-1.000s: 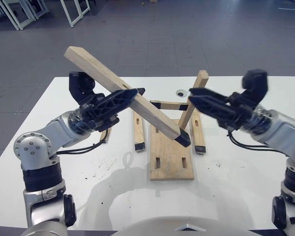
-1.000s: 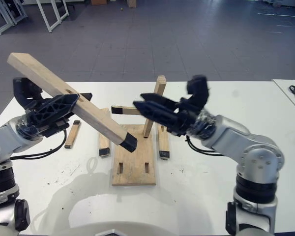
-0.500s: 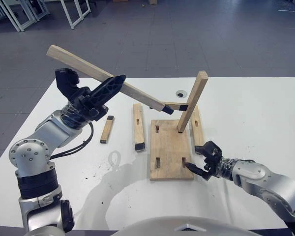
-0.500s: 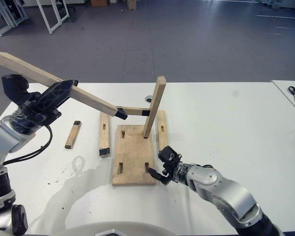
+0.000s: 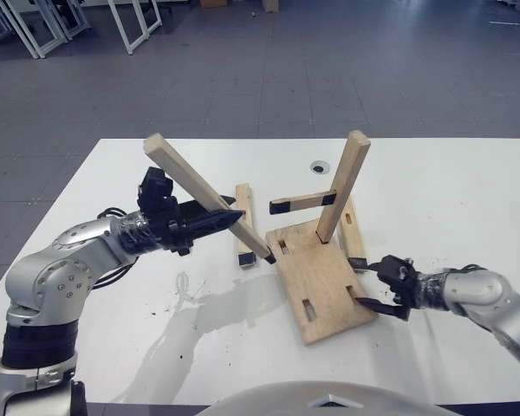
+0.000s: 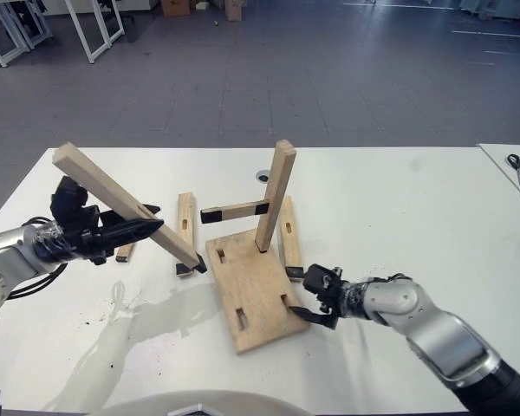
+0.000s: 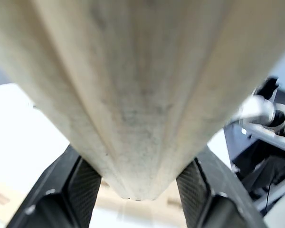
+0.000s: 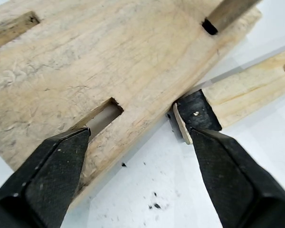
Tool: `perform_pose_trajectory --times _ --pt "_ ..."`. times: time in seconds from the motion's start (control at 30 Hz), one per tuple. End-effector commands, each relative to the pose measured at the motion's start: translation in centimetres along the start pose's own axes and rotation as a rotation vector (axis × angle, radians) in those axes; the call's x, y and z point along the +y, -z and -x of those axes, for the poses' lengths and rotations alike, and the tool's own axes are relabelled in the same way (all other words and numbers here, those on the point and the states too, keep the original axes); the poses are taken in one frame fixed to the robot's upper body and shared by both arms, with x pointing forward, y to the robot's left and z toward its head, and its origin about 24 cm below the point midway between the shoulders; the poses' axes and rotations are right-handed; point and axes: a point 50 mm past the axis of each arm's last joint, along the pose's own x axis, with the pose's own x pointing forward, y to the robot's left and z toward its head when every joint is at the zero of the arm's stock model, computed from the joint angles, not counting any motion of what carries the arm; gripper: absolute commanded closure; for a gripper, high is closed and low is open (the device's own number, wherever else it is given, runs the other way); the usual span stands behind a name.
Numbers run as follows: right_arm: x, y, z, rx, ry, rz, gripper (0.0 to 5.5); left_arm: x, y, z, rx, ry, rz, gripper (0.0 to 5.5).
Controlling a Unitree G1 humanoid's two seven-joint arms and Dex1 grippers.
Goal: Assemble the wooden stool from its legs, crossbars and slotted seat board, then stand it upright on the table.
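Left gripper, pinching a tilted wooden leg whose black-capped end sits at the far left corner of the seat board; right gripper, fingers spread astride that board's near right edge; second leg upright in a far slot, crossbar attached.

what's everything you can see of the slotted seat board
The seat board is a pale, rough-sawn wooden rectangle lying skewed on the white table. Three empty rectangular slots show; an upright leg stands in the fourth, at its far corner. The open right gripper straddles its near right edge, one finger over the board, the other by the black cap of a leg lying beside it.
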Motion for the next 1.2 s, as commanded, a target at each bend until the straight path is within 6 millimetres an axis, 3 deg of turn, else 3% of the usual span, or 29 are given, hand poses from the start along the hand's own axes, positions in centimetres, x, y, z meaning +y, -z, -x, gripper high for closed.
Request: perform_pose_trajectory --times 0.03,0.23,0.47,0.73,0.87,1.2 --pt "-1.0 1.8 0.2 0.101 -0.003 0.004 1.64 0.6 0.7 -2.0 -0.025 -0.044 -0.062 3.44" --pt "-1.0 1.6 -0.3 0.077 -0.008 0.012 1.64 -0.1 3.0 -4.5 -0.013 -0.013 -0.069 3.44" --pt "-1.3 1.2 -0.5 0.058 0.005 0.017 1.64 1.3 6.2 -4.7 0.072 -0.089 -0.082 3.44" --pt "-1.3 1.2 -0.6 0.053 0.015 0.022 1.64 1.8 7.9 -4.7 0.166 -0.115 -0.120 3.44" --pt "-1.1 1.1 -0.7 0.045 0.020 0.015 1.64 1.9 7.4 -4.7 0.311 -0.132 -0.182 3.44" --pt "-1.1 0.9 -1.3 0.034 0.027 0.014 1.64 3.6 6.2 -5.1 0.434 -0.217 -0.222 3.44"
